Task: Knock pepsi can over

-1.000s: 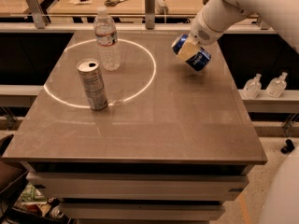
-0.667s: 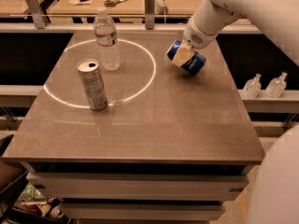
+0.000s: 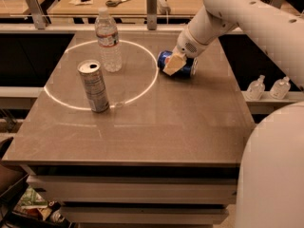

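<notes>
Inspection finds the tool (image 3: 175, 64), at the end of the white arm reaching in from the right, down at the far-right part of the brown counter (image 3: 156, 127). One pale finger pad (image 3: 173, 65) lies across the dark blue aluminium pepsi can (image 3: 164, 59). The tool appears closed on that can, though the opposite finger is hidden behind it. Change noted: a second ago the pepsi can was carried tilted and clear of the surface, farther to the right. It has since come down and leftward, and now lies on its side directly under the tool, its length roughly level and seemingly resting on the counter. Judgement: the can is no longer upright, so the task's aim is essentially met. What remains is for the tool to let go and draw back without dragging the can or setting it rolling toward the edge. Also on the counter, a tall, slim silver-grey metal can (image 3: 93, 86) stands upright well apart from the tool, nearer the camera. A clear plastic water bottle (image 3: 109, 42) stands upright, level with the tool and well apart from it. Neither is disturbed.
</notes>
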{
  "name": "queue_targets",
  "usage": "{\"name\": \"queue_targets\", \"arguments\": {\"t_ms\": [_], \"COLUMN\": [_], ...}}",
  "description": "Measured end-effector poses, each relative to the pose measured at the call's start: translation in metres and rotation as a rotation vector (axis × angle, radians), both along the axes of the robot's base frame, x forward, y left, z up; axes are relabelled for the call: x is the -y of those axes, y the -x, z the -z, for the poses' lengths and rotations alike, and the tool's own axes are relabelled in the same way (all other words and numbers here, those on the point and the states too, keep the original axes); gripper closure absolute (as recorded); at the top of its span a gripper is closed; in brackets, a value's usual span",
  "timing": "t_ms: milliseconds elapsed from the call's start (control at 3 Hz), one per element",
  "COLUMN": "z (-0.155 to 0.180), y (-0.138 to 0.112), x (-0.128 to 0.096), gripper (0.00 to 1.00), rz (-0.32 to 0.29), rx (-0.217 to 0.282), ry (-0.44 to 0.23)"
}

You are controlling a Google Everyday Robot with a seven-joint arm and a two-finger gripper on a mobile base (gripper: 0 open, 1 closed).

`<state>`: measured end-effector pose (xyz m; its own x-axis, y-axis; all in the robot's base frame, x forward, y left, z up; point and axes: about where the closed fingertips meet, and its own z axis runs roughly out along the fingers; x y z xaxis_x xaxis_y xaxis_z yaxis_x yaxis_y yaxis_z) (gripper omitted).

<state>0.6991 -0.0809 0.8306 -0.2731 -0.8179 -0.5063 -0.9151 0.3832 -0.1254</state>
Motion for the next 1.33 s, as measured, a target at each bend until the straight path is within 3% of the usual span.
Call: {"name": "queue_targets", "arguments": {"t_ms": [333,667,1333], "z": [-0.0045,-0.0025,-0.0023], "y": [0.0000,0.0000,0.0000], "x": [0.0000,-0.0013,-0.0027], "gripper": [1.00,0.82,0.36], "rz": [0.000,-0.002,-0.004], "rx": [0.000,-0.003,-0.007], "ry": [0.000,0.000,0.000]}}
